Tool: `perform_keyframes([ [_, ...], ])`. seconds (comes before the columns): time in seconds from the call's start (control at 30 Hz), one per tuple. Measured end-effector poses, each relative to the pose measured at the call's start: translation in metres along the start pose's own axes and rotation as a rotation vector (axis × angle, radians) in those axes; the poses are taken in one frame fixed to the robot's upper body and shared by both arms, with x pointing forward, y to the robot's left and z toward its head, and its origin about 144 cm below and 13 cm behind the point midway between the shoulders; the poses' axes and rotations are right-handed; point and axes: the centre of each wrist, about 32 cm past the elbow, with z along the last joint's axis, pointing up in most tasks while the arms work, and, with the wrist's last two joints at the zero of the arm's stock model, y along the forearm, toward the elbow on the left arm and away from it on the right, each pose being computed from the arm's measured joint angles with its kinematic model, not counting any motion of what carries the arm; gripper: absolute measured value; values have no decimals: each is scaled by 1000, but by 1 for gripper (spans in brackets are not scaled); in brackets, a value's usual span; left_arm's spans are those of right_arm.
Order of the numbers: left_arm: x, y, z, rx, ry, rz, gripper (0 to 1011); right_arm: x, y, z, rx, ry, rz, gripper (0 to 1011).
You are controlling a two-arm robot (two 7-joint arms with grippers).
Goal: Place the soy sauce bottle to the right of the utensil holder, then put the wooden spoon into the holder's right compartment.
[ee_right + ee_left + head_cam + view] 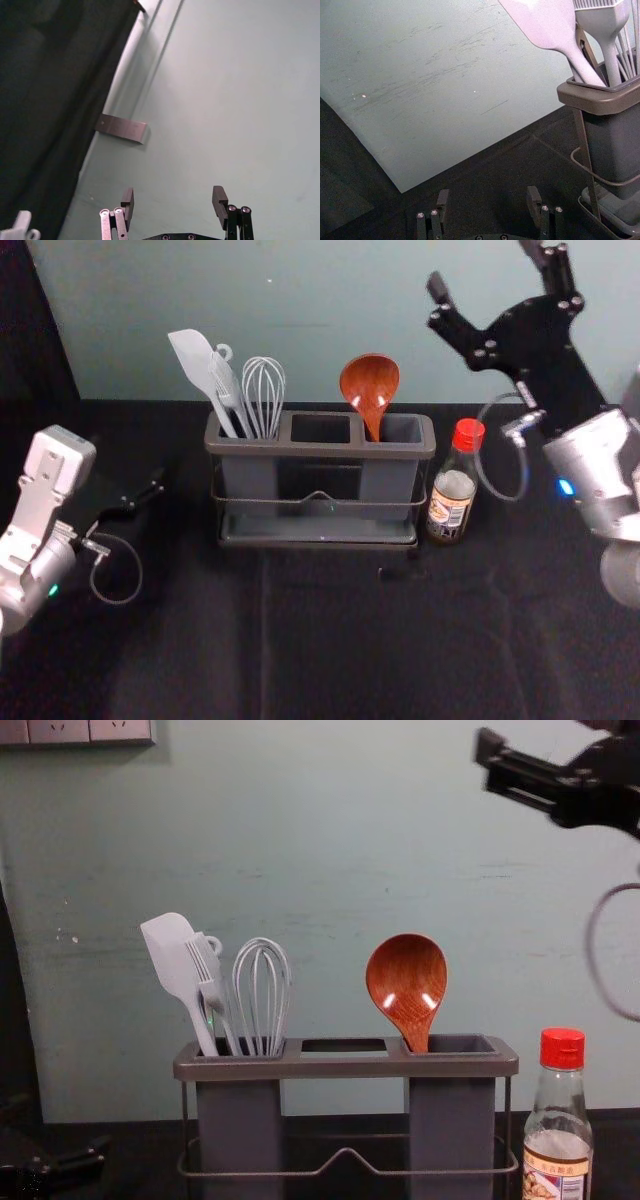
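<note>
Black right gripper (484, 264), spread and empty, hangs high in head view; red-capped glass soy sauce bottle (452, 505) is just right of the grey utensil holder (300, 448). Left wrist view: black left gripper (488, 192) idles near the holder, open, empty. Chest view: brown wooden spoon (406, 982) sits in the right compartment (452, 1130). Bottle's probably heavyish, slick, so grab mid-body; spoon's light, stiff, neck's best.
</note>
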Motion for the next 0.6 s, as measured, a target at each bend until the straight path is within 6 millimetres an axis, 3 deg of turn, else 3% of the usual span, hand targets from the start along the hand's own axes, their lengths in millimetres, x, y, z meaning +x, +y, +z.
perform_keyframes([
  [0.5, 0, 0, 0, 0, 0, 0, 1000, 33, -35, -1, -111, -60, -84, 1002],
  [0.6, 0, 0, 0, 0, 0, 0, 1000, 38, -42, -3, -204, -52, -108, 1003],
])
